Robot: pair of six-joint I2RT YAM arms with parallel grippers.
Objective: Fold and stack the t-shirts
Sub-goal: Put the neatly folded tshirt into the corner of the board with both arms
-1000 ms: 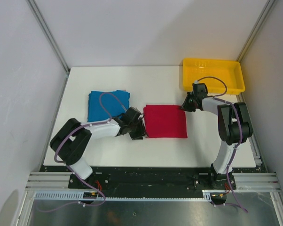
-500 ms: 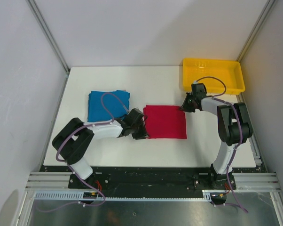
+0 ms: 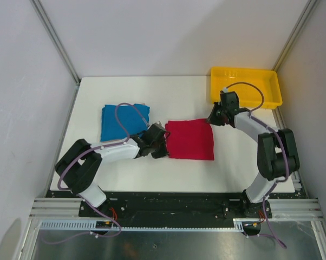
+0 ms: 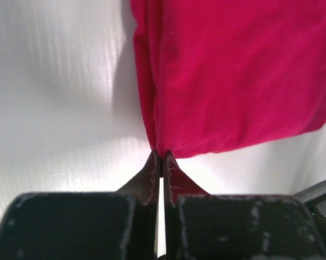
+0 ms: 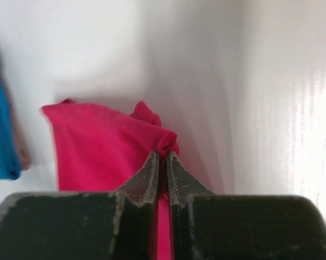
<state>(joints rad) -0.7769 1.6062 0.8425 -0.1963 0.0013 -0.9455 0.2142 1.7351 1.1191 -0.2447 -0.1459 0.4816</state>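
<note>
Wrist views: my left hand [image 4: 162,160] and right hand [image 5: 162,158] each pinch opposite red shirt [image 3: 190,140] corners. Should lift evenly, keep cloth taut, land square on blue shirt [image 3: 110,124].

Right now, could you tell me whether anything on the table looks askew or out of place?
Nothing is spilled or damaged. The only oddity: the red t-shirt is bunched at its far right corner, where the right gripper pinches it; the left gripper pinches the near left corner.
</note>
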